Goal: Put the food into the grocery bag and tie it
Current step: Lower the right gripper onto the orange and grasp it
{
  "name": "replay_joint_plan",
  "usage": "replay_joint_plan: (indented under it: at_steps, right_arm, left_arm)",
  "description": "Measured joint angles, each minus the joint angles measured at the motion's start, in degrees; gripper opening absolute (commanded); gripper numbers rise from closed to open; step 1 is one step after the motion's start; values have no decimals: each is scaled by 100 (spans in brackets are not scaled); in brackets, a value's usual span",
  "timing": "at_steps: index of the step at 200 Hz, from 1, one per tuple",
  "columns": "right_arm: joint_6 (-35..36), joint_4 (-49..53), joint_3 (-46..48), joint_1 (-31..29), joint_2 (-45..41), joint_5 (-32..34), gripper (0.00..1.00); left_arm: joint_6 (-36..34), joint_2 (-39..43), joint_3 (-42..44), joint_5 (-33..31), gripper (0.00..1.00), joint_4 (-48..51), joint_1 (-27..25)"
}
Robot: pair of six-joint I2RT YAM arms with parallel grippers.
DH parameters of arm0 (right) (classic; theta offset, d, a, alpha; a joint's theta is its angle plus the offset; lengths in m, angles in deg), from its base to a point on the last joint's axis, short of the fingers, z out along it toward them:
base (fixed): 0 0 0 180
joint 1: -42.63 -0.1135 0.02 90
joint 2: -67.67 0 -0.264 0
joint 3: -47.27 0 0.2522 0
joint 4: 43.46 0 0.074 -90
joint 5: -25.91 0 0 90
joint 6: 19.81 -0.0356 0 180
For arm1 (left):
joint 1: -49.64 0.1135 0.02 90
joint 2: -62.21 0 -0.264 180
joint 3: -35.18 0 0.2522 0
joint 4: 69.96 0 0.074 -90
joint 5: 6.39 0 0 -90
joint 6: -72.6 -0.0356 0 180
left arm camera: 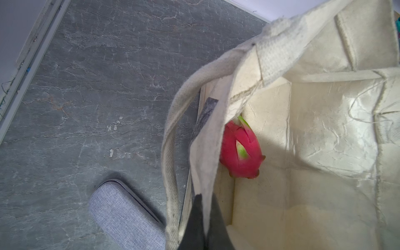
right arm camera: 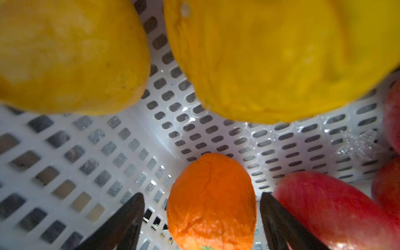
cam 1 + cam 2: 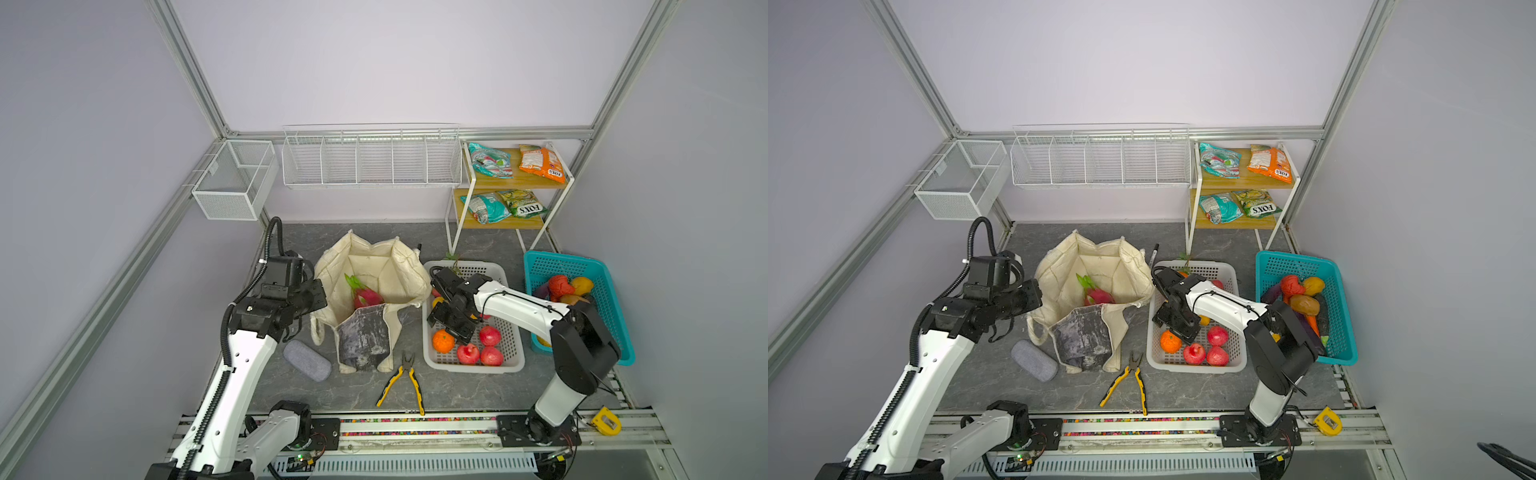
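**Grocery bag** (image 3: 409, 266): stands open-mouthed on the grey tabletop (image 3: 457, 392), left of centre in both top views. Its dark mottled front panel slumps toward the camera. One pink dragon fruit (image 3: 366, 297) lies inside, against the near wall.

**Left fingers** (image 1: 217, 229): closed, pinching the cream fabric of the bag's rim on its left side. A strap handle (image 1: 171, 151) hangs loose just beside them.

**Right fingers** (image 2: 127, 220): open, lowered into the white basket (image 3: 473, 367), which sits just right of the bag. They stand on either side of an orange (image 2: 211, 203) (a gap shows on one side; contact on the other cannot be told). The orange lies in the basket's near-left corner.

**Other contents of the white basket:** three red apples (image 3: 490, 336) toward the front, beside the orange. Two yellow fruits (image 2: 65, 54) lie farther back, mostly hidden under the arm in both top views.

**Teal basket** (image 3: 557, 264): at the right edge of the tabletop, holding mixed produce and partly hidden by the right arm.

**Shelf** (image 3: 515, 182): two tiers at the back right, carrying four packets (image 3: 542, 163), two on each tier.

**Loose items:** yellow-handled pliers (image 3: 408, 365) lie in front of the bag. A grey case (image 3: 306, 360) lies near the bag's left front corner, apart from it.
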Motion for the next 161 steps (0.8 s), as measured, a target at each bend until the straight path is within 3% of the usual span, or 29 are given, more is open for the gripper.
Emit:
replay_joint_plan:
  at_steps: [51,104,161]
  right_arm:
    - [-68,-52,146,0,2,33,66]
    - [-98,-72,162,0,-2,42,58]
    - [-103,-48,179,7,-208,173,56]
  left_arm:
    - [0,-2,0,0,0,0,0]
    - [0,-2,0,-2,0,-2,0]
    - [0,-2,0,-2,0,-2,0]
